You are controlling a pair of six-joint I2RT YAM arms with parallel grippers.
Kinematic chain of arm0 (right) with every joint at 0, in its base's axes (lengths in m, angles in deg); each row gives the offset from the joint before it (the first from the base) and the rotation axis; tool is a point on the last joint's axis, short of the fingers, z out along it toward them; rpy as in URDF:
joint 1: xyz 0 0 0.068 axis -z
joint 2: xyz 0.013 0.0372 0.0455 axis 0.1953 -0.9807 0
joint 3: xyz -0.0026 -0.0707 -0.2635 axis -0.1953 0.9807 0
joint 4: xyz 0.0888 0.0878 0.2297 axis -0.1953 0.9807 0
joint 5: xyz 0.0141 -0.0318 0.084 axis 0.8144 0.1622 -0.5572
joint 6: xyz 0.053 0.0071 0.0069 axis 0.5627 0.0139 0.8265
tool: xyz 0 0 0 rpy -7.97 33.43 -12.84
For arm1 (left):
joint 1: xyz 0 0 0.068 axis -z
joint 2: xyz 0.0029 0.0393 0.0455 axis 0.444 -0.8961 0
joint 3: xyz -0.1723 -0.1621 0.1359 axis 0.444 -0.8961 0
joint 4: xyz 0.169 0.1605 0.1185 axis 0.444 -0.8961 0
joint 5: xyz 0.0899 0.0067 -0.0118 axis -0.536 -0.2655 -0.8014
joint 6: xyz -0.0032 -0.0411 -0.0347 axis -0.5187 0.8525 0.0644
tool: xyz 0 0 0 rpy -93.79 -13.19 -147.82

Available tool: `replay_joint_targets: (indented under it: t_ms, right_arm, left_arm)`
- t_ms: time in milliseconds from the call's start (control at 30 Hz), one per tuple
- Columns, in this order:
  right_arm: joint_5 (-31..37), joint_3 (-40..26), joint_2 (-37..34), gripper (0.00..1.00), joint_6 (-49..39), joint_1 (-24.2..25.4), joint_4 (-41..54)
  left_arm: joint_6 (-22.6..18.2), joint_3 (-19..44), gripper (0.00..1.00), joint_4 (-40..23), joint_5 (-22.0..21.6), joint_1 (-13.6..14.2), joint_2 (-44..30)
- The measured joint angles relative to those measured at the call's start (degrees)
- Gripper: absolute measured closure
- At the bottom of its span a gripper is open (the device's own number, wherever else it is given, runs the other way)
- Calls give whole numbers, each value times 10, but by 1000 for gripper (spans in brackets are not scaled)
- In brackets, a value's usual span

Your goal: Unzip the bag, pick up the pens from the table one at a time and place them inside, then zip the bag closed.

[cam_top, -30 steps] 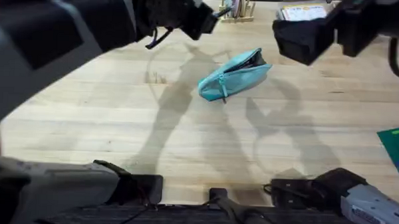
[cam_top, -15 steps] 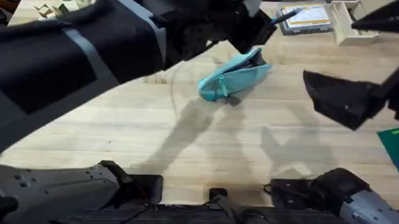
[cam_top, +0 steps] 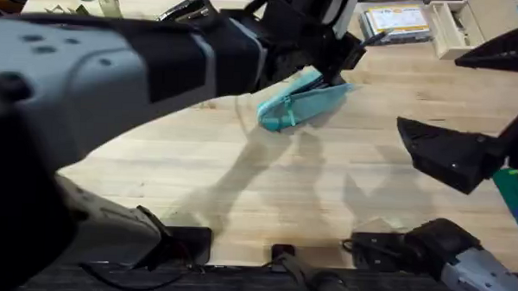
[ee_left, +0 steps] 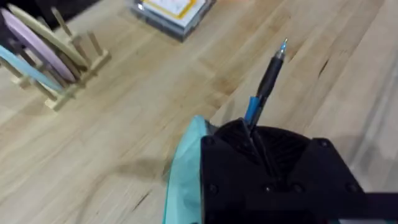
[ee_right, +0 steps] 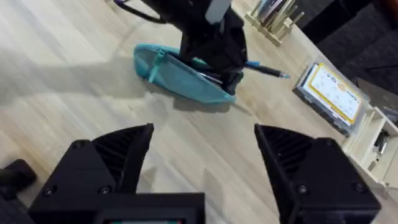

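Now down at the bag (cam_top: 302, 99), left claw (ee_right: 231, 79) clamped on a pen (ee_left: 266, 83), nearing insertion; right claw (ee_right: 202, 149) released, well back.

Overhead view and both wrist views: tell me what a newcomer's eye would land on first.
First, the teal bag lying mid-table toward the far side, with the left gripper right over its open end, shut on a black pen whose tip pokes out past the bag. Next, the right gripper, fingers wide apart, hovering over bare table on the right.
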Motion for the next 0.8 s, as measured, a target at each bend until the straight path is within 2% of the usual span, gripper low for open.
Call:
replay_joint_targets:
  t_ms: [333,567,800]
  right_arm:
    - [0,0,0,3,0,0,0]
    - [0,0,0,3,0,0,0]
    - [0,0,0,3,0,0,0]
  left_arm:
    - [1,0,958,-11,1,0,-26]
    - [1,0,958,-68,1,-4,-27]
    - [2,0,958,-126,-4,-23,-27]
